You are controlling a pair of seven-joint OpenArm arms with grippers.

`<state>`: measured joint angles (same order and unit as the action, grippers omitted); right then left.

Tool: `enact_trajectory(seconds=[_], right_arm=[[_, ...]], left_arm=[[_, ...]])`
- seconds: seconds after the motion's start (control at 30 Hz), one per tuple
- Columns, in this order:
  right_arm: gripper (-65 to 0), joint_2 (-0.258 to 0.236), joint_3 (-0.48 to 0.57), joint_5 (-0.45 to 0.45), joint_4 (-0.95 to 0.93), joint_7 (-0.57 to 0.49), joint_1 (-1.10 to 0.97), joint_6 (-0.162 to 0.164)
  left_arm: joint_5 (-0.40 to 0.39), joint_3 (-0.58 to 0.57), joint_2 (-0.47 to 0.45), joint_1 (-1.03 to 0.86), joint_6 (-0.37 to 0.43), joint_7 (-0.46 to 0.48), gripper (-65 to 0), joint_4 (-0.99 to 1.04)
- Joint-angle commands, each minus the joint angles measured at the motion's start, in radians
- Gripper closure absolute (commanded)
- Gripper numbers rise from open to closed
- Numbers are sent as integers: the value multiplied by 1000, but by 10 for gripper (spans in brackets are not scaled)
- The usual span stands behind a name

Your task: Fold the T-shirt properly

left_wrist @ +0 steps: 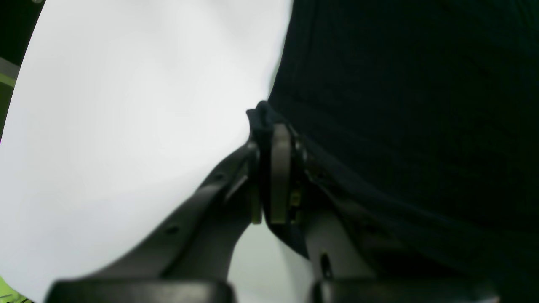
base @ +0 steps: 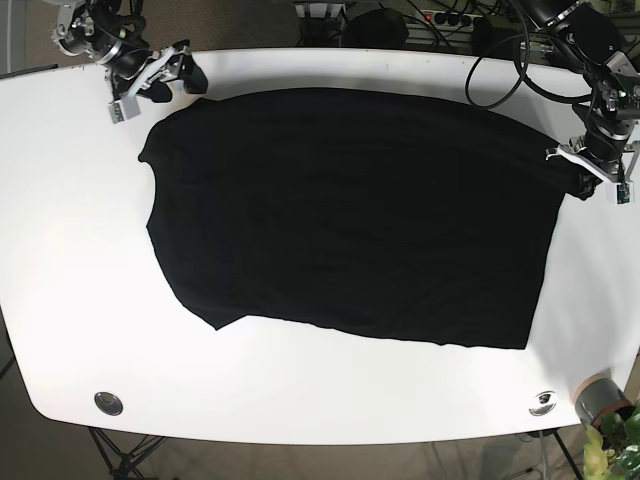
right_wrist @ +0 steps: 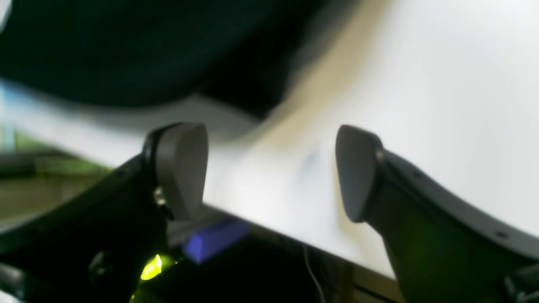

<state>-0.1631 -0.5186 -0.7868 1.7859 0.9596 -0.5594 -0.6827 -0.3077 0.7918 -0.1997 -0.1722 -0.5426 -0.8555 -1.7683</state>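
Farthest left in the base view, the right gripper (base: 185,72) hangs above the far left corner of the white table (base: 70,300), its fingers (right_wrist: 181,168) spread wide with nothing between them. The black T-shirt (base: 350,210) begins just ahead of and beside those tips; in the right wrist view the dark cloth lies beyond the fingers, which touch none of it. From there the shirt stretches flat across the table toward the other arm, with a folded-looking corner at its near left edge.

At the right end, the left gripper (base: 585,172) is clamped tight on the shirt's edge: the left wrist view shows a small tuft of cloth pinched between its closed pads (left_wrist: 280,172), with the fabric falling away to the gripper's right and bare table to its left.

The step in hand looks like securing both ends. To do it well, the open gripper should come down squarely on the shirt's corner directly ahead and close on the cloth, while the other keeps its pinch without tugging the fabric askew.
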Motion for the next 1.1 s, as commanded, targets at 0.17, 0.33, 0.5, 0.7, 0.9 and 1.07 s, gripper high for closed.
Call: enact_trajectory(seconds=[0.17,0.33,0.5,0.7,0.9,1.07], right_arm=[[-438,-5,88,143,16,-81,5,-15],[-438,-5,160,238,13,-152,25,-15],[-438,-5,185,284,-27,-186,51,-15],[-436,-11,183,286,-94,-212,83,-15],[-262,-13,185,286,-97,-213,81,-15],[-105,-8,188,278,-97,-210,71,-15]], left_arm=[[-8,7,-16,6,0,26,0,-18],[-8,8,-16,6,0,26,0,-18],[-8,8,-16,6,0,26,0,-18],[-8,10,-30,6,0,26,0,-18],[-8,10,-34,6,0,26,0,-17],[-8,10,-34,6,0,26,0,-17]])
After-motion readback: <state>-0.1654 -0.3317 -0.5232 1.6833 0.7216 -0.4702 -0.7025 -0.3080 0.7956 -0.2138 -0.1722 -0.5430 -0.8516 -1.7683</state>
